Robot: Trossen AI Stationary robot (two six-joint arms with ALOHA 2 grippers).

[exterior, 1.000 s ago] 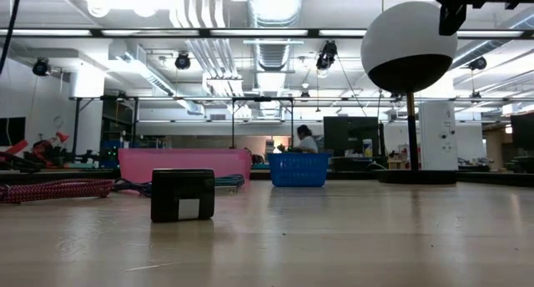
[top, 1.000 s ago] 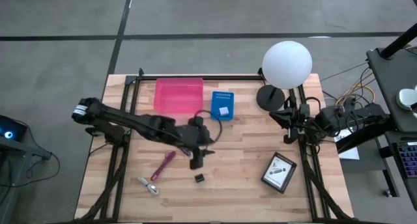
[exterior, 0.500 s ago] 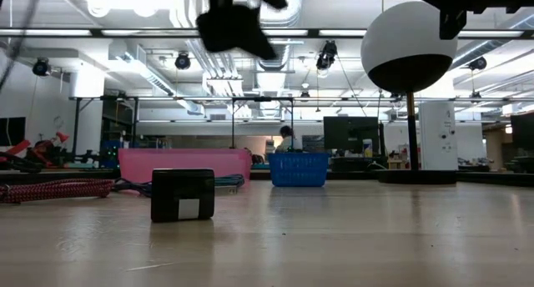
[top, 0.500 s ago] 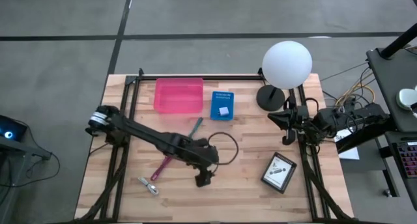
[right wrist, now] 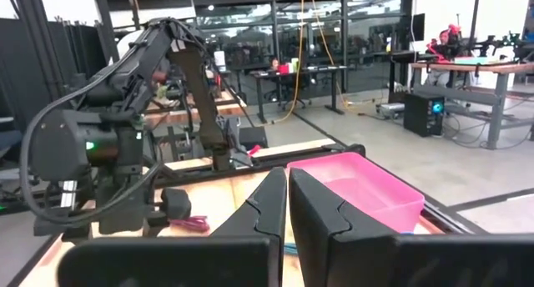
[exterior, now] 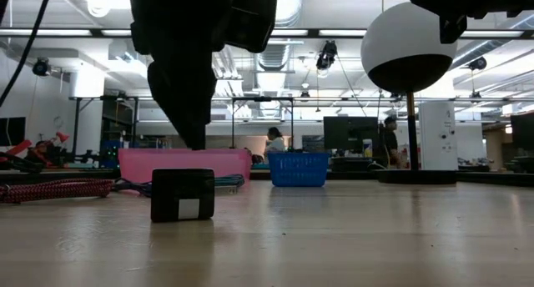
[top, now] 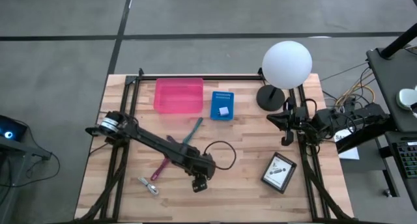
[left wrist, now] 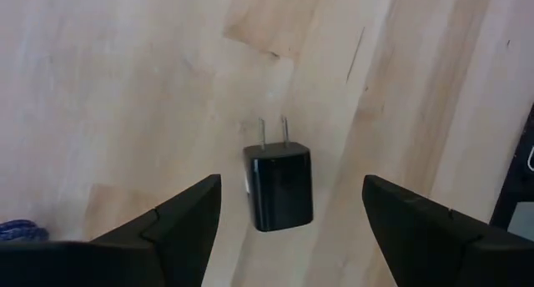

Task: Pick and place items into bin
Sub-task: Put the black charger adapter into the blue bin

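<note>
A small black plug adapter (left wrist: 279, 195) lies flat on the wooden table with its two prongs pointing away from me; it also shows in the low view (exterior: 182, 194). My left gripper (left wrist: 290, 183) hangs open just above it, pointing steeply down, one finger on each side, touching nothing. In the high view this gripper (top: 199, 182) covers the adapter. A teal cable bundle, a magenta cable bundle and a silvery item (top: 148, 185) lie nearby. The pink bin (top: 178, 95) stands at the far edge. My right gripper (right wrist: 286, 199) waits shut at the table's right edge.
A blue basket (top: 222, 105) with a small white item stands beside the pink bin. A white globe lamp (top: 287, 64) stands at the far right. A black-framed white card (top: 279, 172) lies near right. A black cable loops beside the left arm (top: 221, 152).
My left gripper has moved toward the table's near edge and come down over the black adapter, tipping to point steeply down. In the low view it has dropped from the top of the picture to just above the adapter. The teal cable bundle has come out from under the arm.
</note>
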